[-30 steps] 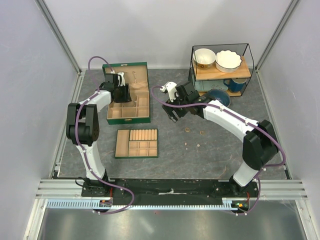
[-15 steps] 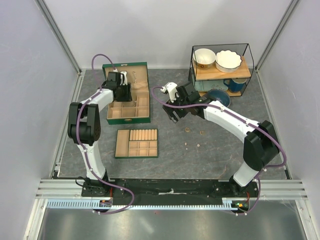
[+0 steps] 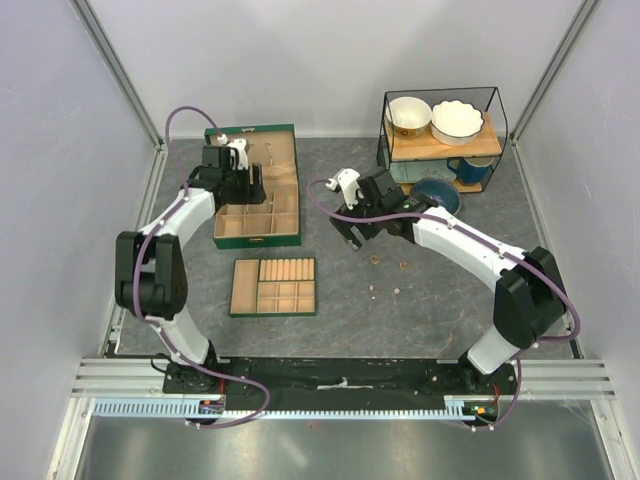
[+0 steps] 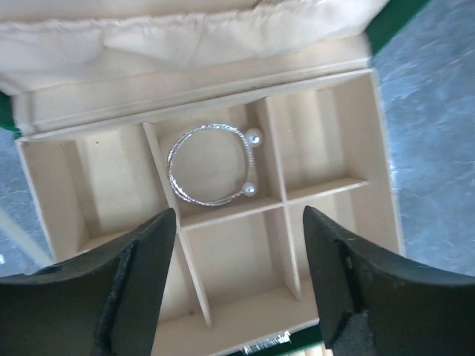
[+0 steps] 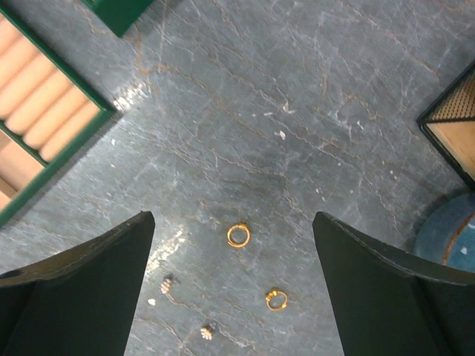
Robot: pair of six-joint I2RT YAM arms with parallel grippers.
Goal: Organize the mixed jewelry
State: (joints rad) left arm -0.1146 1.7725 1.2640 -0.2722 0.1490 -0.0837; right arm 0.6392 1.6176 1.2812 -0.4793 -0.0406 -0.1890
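Observation:
The silvery wire bangle (image 4: 211, 165), with two pearl ends, lies in a middle compartment of the open green box (image 4: 319, 190). My left gripper (image 4: 241, 289) hovers over that box (image 3: 250, 130), open and empty; it shows in the top view (image 3: 243, 183) too. On the grey table lie two gold rings (image 5: 238, 235) (image 5: 276, 299) and two pale studs (image 5: 167, 282) (image 5: 207, 331). My right gripper (image 5: 234, 289) is open and empty above them, with the rings between its fingers in view. In the top view the right gripper (image 3: 352, 232) is just left of the rings (image 3: 373, 260).
A separate green tray with tan compartments and ring rolls (image 3: 273, 287) lies near the table's middle front, its corner in the right wrist view (image 5: 44, 126). A black wire shelf (image 3: 440, 140) with bowls and a mug stands back right, a blue bowl (image 3: 437, 192) beside it.
The left arm's elbow has swung out to the left and its gripper has drawn back slightly over the box. The right gripper has shifted slightly toward the rings.

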